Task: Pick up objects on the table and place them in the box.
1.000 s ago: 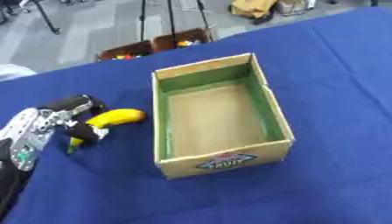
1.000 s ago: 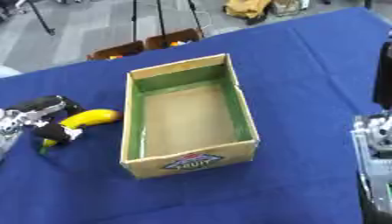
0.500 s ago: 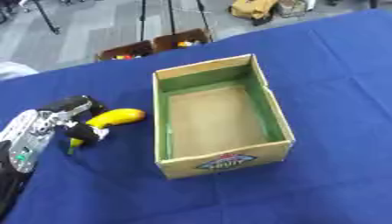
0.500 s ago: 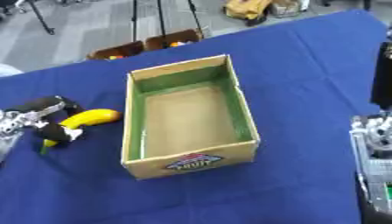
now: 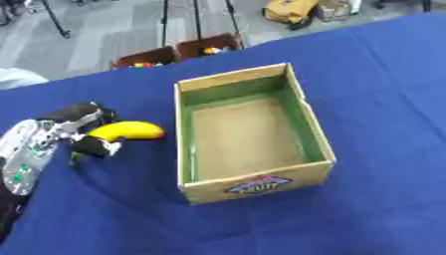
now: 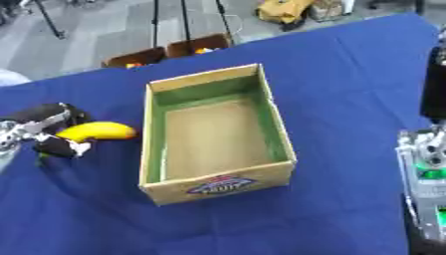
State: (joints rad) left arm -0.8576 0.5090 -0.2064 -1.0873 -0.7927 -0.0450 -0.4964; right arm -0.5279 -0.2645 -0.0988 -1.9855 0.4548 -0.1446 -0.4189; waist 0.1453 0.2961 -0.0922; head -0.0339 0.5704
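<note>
Left hand (image 5: 74, 130): coming in from the 9 o'clock edge, it is curling its fingers (image 5: 91, 147) round the stem end of the banana, with dark digits showing above and below the fruit, so the hand is gripping it.
Banana (image 5: 128, 130): a yellow one, lying nearly level just to the 9 o'clock side of the box, its free tip pointing towards 3 o'clock at the box wall but staying apart from it; whether it is resting on the cloth or lifting just off it cannot be told.
Box (image 5: 300, 110): an open cardboard fruit box with green inner walls and a bare brown floor, sitting near the middle of the tabletop, its long axis running roughly 12 to 6 o'clock and a printed label facing 6 o'clock; nothing is lying inside it.
Tabletop (image 5: 383, 74): wearing a blue cloth that is filling most of the view and running slightly askew.
Right arm (image 6: 425, 174): showing only in the right eye view as silver and black hardware along the 3 o'clock edge, well apart from the box; the state of its fingers cannot be told.
Floor crates (image 5: 178, 50): two brown bins holding small coloured things, standing on the grey floor past the 12 o'clock edge of the cloth.
</note>
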